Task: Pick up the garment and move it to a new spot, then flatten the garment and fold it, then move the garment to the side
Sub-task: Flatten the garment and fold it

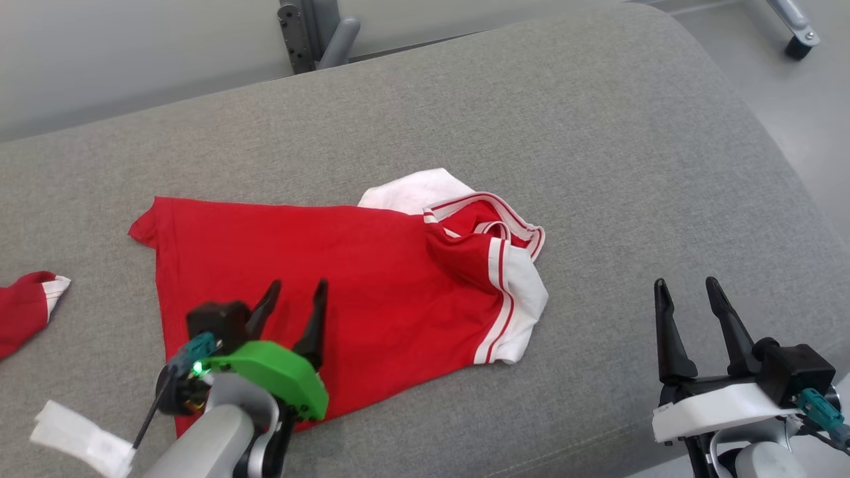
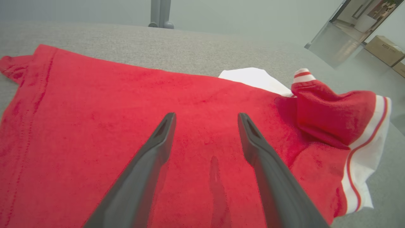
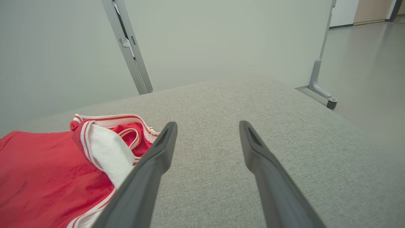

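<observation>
Left gripper (image 1: 299, 285), jaws apart, over red-and-white garment (image 1: 378, 265); white cable tag (image 1: 80, 438) illegible

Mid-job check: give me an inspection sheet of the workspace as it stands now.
Surface: grey upholstered surface, no damage seen.
Job's things: red garment spread mostly flat; its white-trimmed right end is bunched.
Clutter: second red-and-white cloth at the left edge.
Grippers: left gripper open over the garment, holding nothing; right gripper open over the surface, right of the garment.
Cables: white tag on a black cable by the left wrist; teal connector at the right wrist.
Surroundings: metal post behind, wheeled foot on the floor, cardboard boxes beyond.
</observation>
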